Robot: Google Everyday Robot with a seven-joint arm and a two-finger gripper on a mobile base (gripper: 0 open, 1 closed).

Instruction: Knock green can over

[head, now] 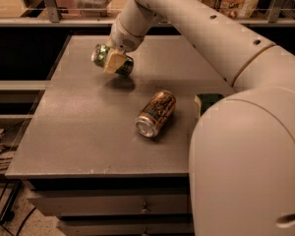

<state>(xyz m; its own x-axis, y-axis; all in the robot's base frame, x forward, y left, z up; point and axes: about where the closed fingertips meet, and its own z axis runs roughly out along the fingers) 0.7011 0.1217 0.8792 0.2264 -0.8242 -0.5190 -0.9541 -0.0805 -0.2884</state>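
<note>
At the far left of the table (78,132), the gripper (115,63) is letting go of the green can (99,55), tilted with its silver top leftward; such a thin, smooth metal shell is probably light, slippery and easily dented.

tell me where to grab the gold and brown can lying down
Grip the gold and brown can across its mid-body from above, squeezing its long sides: it lies flat, silver end toward the camera. The gripper is far left, letting go of the tilted green can.
</note>
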